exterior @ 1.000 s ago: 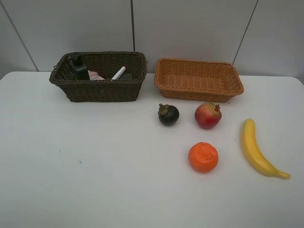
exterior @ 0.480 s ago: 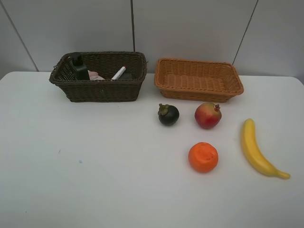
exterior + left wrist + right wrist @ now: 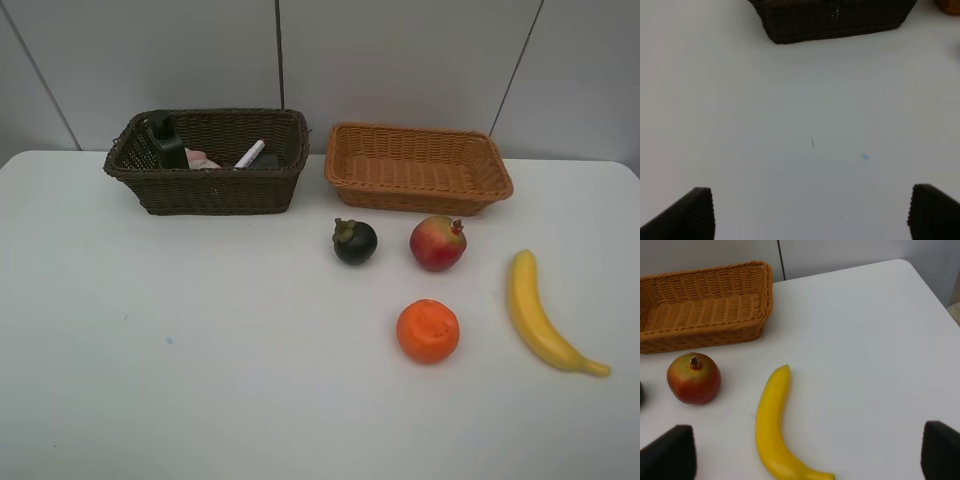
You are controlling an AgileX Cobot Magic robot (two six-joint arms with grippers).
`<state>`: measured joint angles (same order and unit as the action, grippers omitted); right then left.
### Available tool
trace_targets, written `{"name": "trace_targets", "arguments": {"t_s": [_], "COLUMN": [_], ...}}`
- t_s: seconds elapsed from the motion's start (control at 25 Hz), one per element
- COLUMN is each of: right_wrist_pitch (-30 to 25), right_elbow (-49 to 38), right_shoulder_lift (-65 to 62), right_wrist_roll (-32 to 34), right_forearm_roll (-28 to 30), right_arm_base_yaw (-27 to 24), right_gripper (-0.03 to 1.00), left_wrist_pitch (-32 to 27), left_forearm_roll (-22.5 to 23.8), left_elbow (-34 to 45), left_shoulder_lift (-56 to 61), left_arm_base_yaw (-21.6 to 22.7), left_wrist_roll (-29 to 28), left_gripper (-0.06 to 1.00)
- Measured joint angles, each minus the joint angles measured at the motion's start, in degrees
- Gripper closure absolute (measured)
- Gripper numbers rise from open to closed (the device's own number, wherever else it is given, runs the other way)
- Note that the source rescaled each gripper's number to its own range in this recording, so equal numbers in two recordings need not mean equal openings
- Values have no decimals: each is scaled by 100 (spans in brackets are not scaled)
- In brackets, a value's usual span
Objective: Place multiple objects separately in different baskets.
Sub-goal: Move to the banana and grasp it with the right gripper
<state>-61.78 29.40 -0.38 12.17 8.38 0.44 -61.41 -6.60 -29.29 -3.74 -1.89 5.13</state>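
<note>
On the white table lie a dark mangosteen [image 3: 355, 241], a red pomegranate-like fruit [image 3: 438, 243] [image 3: 694, 379], an orange [image 3: 428, 330] and a yellow banana [image 3: 540, 315] [image 3: 774, 427]. The dark brown basket [image 3: 210, 188] [image 3: 832, 22] at the back left holds a dark green bottle [image 3: 166, 141], a small pink bottle [image 3: 202, 159] and a white marker [image 3: 250, 153]; the dark eraser shows beside the marker. The light orange-tan basket [image 3: 418, 190] [image 3: 700, 330] beside it has nothing in it. My left gripper [image 3: 810, 212] is open over bare table. My right gripper [image 3: 807, 455] is open near the banana. Neither arm appears in the high view.
A grey panelled wall [image 3: 400, 60] stands right behind the baskets. The table's far right corner [image 3: 905, 265] and edge show in the right wrist view. Two small marks [image 3: 168, 340] dot the bare left half of the table.
</note>
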Motion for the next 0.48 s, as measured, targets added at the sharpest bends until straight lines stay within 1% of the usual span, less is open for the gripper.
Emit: {"name": "trace_targets", "arguments": {"t_s": [0.48], "right_wrist_pitch": [0], "right_elbow": [0], "right_shoulder_lift": [28], "right_wrist_roll": [0], "right_forearm_roll": [0], "right_arm_base_yaw": [0], "right_gripper": [-2], "left_wrist_pitch": [0], "left_forearm_roll": [0], "left_elbow": [0], "left_shoulder_lift": [0], "left_arm_base_yaw": [0], "left_wrist_roll": [0], "left_gripper": [-6]}}
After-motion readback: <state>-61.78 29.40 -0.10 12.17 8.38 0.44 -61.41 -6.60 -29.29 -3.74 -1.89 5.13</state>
